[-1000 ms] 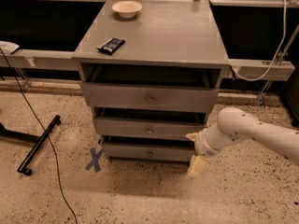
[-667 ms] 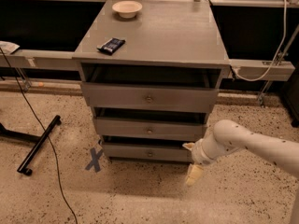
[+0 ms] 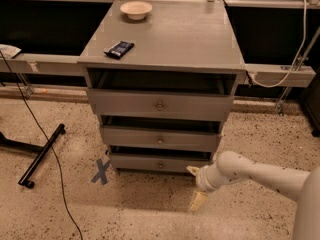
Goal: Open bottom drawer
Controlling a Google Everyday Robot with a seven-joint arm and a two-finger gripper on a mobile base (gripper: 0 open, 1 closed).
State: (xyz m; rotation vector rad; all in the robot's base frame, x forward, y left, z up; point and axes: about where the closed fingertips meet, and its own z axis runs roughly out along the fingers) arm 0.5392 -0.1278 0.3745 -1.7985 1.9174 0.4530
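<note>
The grey cabinet [image 3: 165,39] has three drawers, each with a small round knob. The bottom drawer [image 3: 135,162] is the lowest, with the shallowest front and its knob [image 3: 160,165] at centre. It stands slightly out, with a dark gap above its front. My gripper [image 3: 195,186] is on the white arm coming from the lower right. It hangs just off the drawer's right end, low over the floor and a little in front of the cabinet. Its two cream fingers [image 3: 198,201] are spread apart and hold nothing. It is not touching the knob.
On the cabinet top lie a white bowl [image 3: 136,9] and a dark flat packet [image 3: 119,48]. A blue X [image 3: 101,170] is taped on the floor at the cabinet's left. A black stand leg [image 3: 42,155] and a cable [image 3: 55,164] lie at left. A rail runs behind.
My gripper has moved down and to the left, from beside the bottom drawer's right end to just below its right corner. The drawers have not moved.
</note>
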